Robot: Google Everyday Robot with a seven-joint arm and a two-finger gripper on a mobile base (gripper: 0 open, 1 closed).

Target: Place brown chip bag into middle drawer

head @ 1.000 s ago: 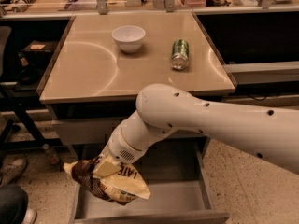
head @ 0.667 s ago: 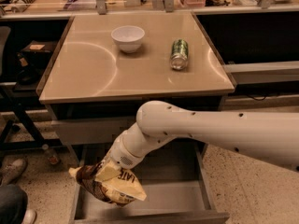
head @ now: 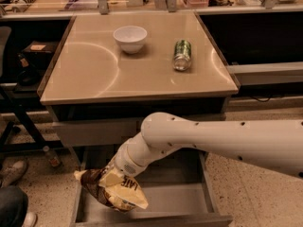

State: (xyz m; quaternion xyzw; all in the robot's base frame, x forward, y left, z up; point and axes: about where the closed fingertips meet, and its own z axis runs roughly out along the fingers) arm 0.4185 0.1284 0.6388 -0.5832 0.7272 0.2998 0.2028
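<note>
The brown chip bag (head: 116, 195), dark brown with dark lettering on a cream end, hangs at the tip of my white arm over the left part of the open middle drawer (head: 175, 198). My gripper (head: 110, 178) is shut on the bag's top and is mostly hidden by it. The bag's lower end is at about the height of the drawer's low sides. The drawer is pulled out below the table, and its grey flat floor shows to the right of the bag.
On the tan table top (head: 90, 74) stand a white bowl (head: 130, 38) and a green can (head: 182, 55) lying on its side. A closed grey drawer front (head: 94, 131) sits above the open one. A person's shoe (head: 12, 171) and a chair base are at the left.
My arm has carried the bag lower and a little toward the front of the open drawer. The bowl and can have not moved.
</note>
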